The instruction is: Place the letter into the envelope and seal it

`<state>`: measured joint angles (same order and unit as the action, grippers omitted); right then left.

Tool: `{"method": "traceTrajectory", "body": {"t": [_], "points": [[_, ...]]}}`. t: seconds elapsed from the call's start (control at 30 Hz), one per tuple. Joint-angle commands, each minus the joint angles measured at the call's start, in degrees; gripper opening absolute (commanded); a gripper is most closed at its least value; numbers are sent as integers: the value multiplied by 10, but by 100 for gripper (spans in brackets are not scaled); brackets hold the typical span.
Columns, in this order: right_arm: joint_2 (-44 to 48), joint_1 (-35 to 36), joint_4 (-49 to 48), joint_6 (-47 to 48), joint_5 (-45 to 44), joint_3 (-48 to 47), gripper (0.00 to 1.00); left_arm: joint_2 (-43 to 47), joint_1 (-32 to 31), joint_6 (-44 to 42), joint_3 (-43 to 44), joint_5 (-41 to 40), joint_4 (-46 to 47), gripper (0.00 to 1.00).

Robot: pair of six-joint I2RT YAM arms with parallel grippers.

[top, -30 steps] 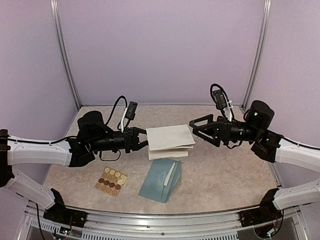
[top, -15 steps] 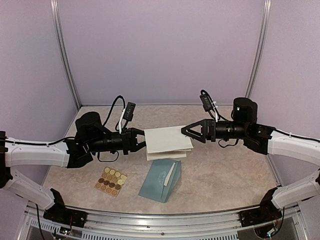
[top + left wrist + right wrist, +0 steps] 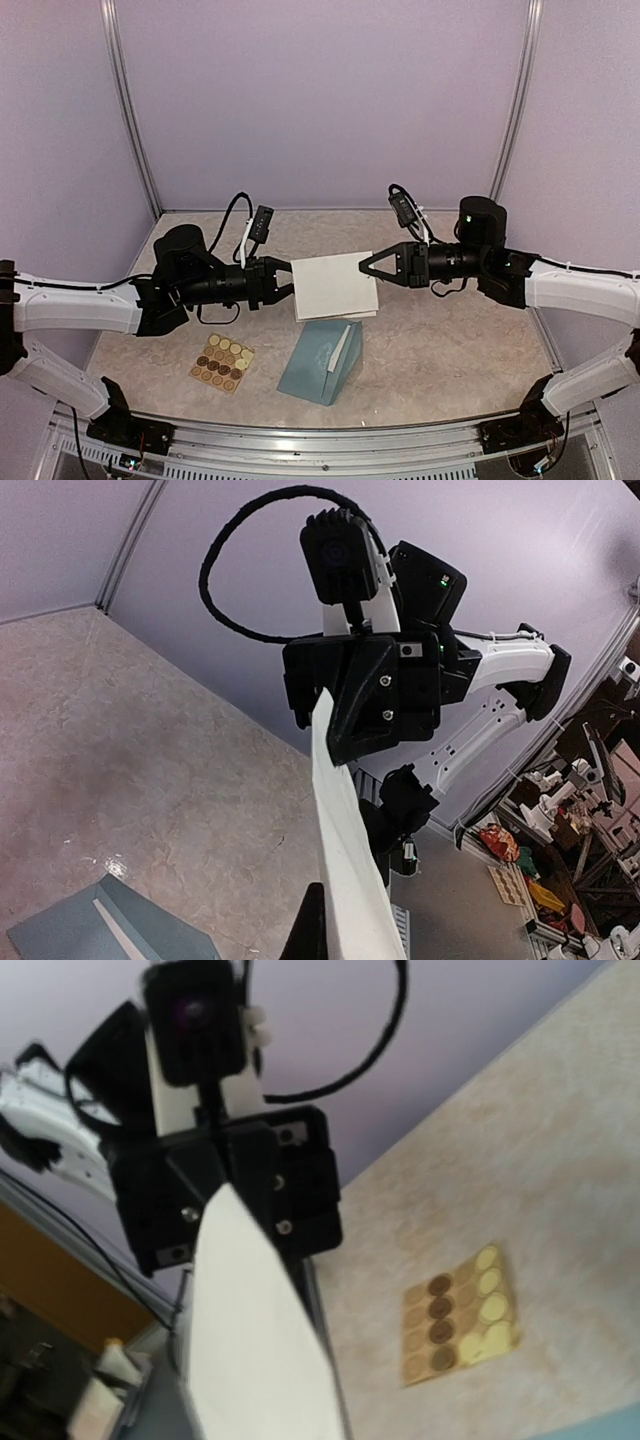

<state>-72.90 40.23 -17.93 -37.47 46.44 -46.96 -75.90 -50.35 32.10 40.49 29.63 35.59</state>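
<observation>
Since the earlier frame the right arm has advanced toward the desk centre, and the right fingers [image 3: 367, 267], then spread wide and clear of the paper, are now pressed together on the right edge of the letter [image 3: 335, 286]. The left fingers [image 3: 286, 283] are likewise closed, pinching the opposite edge. The letter – a cream folded sheet – is therefore held at both ends above the middle of the desk [image 3: 450, 340], its long axis running left to right between the two arms; both wrist views show it edge-on, spanning from one set of fingers to the other. The envelope [image 3: 318, 366] lies flat on the desk just toward the near edge from the letter, set at a slant, with a pale strip showing along its right side; which way its mouth faces cannot be told. Neither arm is clearly nearer to it. The sticker sheet [image 3: 223, 363] lies toward the left edge from the envelope, apart from it. Insertion is not yet begun – judged next, the letter must be carried toward the near edge and lowered.
</observation>
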Motion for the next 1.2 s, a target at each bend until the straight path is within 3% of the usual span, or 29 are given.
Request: {"method": "traceTrajectory", "body": {"t": [0.0, 0.17, 0.43, 0.73, 0.97, 1.17], "points": [[-3, 2, -14, 1, 0, -2, 0, -3, -4, 0, -1, 0, 10, 6], [-7, -5, 55, 30, -57, -12, 0, 18, 5, -4, -10, -14, -21, 34], [-32, -9, 238, 106, -199, -61, 0, 108, 39, -25, -33, -58, -91, 53], [-33, 28, 276, 207, -55, -103, 0, 78, 13, -97, 42, -61, -209, 62], [-47, 60, 351, 264, -9, -147, 0, 15, -30, -163, 116, -53, -348, 62], [-60, 64, 371, 278, 1, -161, 0, -2, -47, -165, 122, -19, -354, 30]]}}
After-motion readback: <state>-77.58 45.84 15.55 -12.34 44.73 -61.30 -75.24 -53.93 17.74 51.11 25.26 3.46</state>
